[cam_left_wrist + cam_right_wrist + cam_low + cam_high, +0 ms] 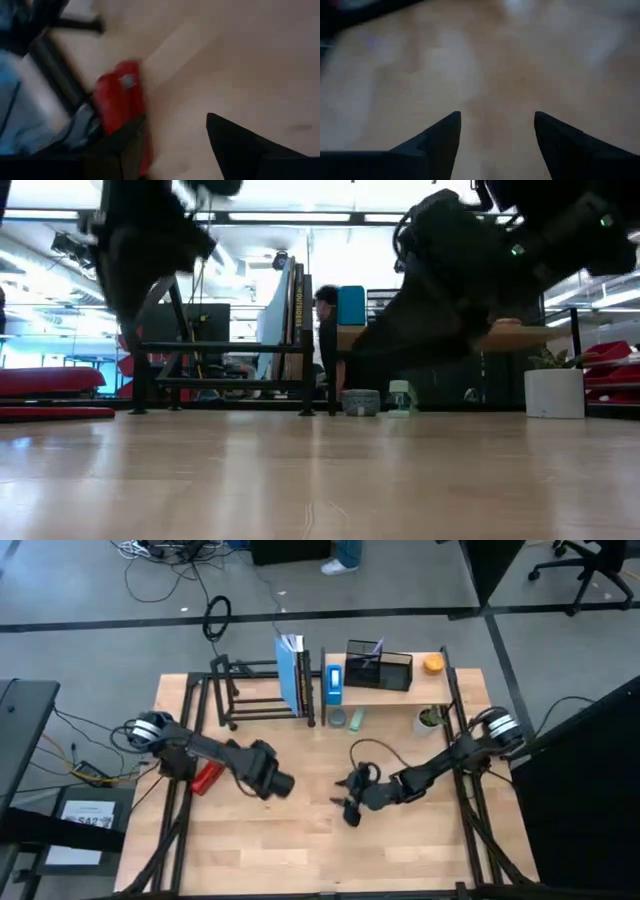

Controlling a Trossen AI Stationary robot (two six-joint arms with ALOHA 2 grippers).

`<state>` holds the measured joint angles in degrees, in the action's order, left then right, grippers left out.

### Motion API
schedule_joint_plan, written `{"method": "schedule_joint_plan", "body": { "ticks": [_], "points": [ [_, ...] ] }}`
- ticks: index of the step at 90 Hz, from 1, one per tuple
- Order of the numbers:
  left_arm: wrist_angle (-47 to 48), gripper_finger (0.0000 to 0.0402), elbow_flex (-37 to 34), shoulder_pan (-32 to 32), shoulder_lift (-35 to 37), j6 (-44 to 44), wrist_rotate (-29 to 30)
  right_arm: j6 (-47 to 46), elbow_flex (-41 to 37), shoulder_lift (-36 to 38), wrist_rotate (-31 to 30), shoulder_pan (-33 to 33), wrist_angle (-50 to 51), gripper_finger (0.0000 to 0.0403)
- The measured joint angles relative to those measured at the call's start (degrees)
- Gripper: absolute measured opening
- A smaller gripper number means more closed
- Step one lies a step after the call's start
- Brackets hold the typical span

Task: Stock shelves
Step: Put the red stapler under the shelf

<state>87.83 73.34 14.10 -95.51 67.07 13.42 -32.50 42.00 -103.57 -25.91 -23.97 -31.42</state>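
At table centre, we see the right gripper (350,808) spread wide, empty; the left gripper (283,783), also wide, sits right of a red stapler (205,778).

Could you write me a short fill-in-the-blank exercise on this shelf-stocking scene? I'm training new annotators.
1. Both grippers, the left gripper and the right gripper, are empty, with fingers ____.
2. The flat object on the table beside the left arm is coloured ____.
3. The black mesh organizer sits on top of the ____ shelf.
4. The blue books stand upright at the end of the black metal ____.

Missing words: open; red; wood-board; rack
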Motion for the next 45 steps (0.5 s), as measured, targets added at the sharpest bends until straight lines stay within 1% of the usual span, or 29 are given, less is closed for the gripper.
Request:
{"method": "schedule_joint_plan", "body": {
  "ticks": [10,15,21,30,38,45],
  "points": [
    [-1.0,0.0203,-7.7,-4.0,3.7,-1.2,-5.1,0.3,0.0,-5.1,2.7,-1.6,-9.0,0.0220],
    [-2.9,0.0216,-11.4,-5.5,5.9,-2.2,-7.0,0.9,0.0,-7.2,4.0,-2.1,-12.7,0.0220],
    [-4.5,0.0236,-15.5,-7.2,7.8,-2.7,-8.8,1.4,0.0,-8.8,6.1,-2.5,-14.7,0.0219],
    [-7.1,0.0270,-20.5,-8.7,10.6,-3.6,-9.9,1.7,0.0,-9.5,9.1,-2.1,-16.5,0.0219],
    [-8.6,0.0295,-24.3,-9.6,11.4,-3.7,-9.4,2.2,0.0,-9.4,9.8,-1.7,-16.8,0.0219],
    [-10.5,0.0307,-27.7,-10.2,11.5,-4.6,-8.9,2.5,0.0,-9.4,9.9,-1.8,-16.9,0.0219]
  ]
}}
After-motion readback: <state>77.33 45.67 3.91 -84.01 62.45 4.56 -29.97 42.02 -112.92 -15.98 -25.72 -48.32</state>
